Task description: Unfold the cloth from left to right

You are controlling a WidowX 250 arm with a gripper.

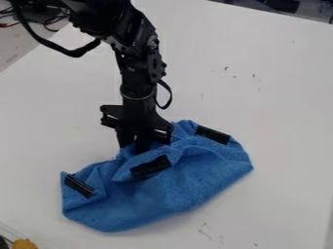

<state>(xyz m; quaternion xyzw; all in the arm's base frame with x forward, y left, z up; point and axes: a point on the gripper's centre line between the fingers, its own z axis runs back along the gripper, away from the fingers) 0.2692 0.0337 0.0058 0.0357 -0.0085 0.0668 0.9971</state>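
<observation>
Gripper (135, 147), black and angular, hangs nose-down into the upper edge of the blue, soft-textured cloth (166, 192), a little left of its middle. Jaw state: cannot tell whether they grasp fabric or are released – the tips are lost among dark folds. Position probably chosen to reach the gathered layer, the part that would have to be drawn rightward to unfold.

Cloth lies crumpled on the smooth white table (280, 102), in the lower half of the view. Long axis slants from lower left to upper right; rounded lower edge bows toward the bottom of the view. Three short black strips – left (79, 186), middle (151, 166) and right (213, 134) – sit along its upper side, following roughly that slant.
</observation>
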